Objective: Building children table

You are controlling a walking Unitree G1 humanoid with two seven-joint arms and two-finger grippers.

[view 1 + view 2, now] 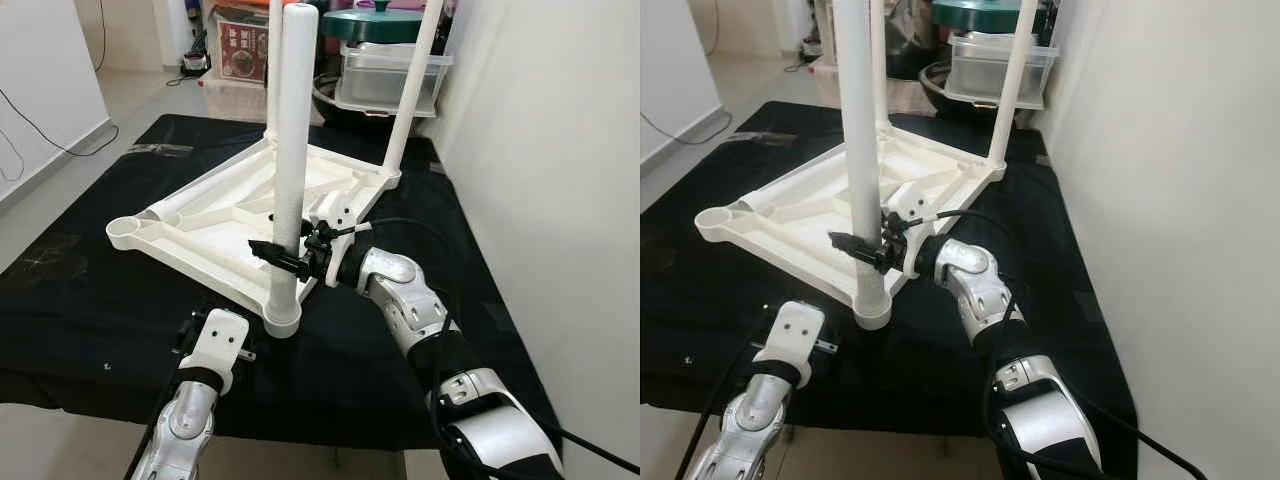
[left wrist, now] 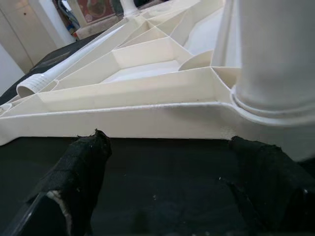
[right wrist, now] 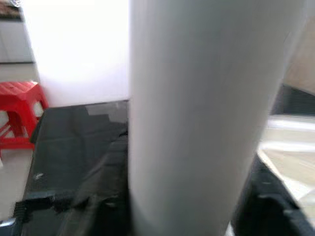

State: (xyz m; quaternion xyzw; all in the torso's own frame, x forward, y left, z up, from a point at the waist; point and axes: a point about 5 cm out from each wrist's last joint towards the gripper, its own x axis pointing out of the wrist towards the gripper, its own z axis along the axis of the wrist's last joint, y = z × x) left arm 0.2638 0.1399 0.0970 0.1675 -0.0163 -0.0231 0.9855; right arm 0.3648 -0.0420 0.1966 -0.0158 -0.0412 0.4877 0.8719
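Left gripper point(image 2: 167, 196) open, low on the black mat point(image 1: 90, 300) just before the upturned white tabletop point(image 1: 200, 225). Right gripper point(image 1: 285, 255) clamped on the upright near-corner leg point(image 1: 292, 150), seated in its socket.

A low platform covered with a black cloth point(image 1: 90, 300), set beside a white wall on the right. Lying directly on it, toward the far right corner, a white plastic table top point(image 1: 220, 225) turned upside down, ribs facing up. White legs point(image 1: 292, 150) standing upright in its corner sockets. Bare black cloth along the near edge and the left side.
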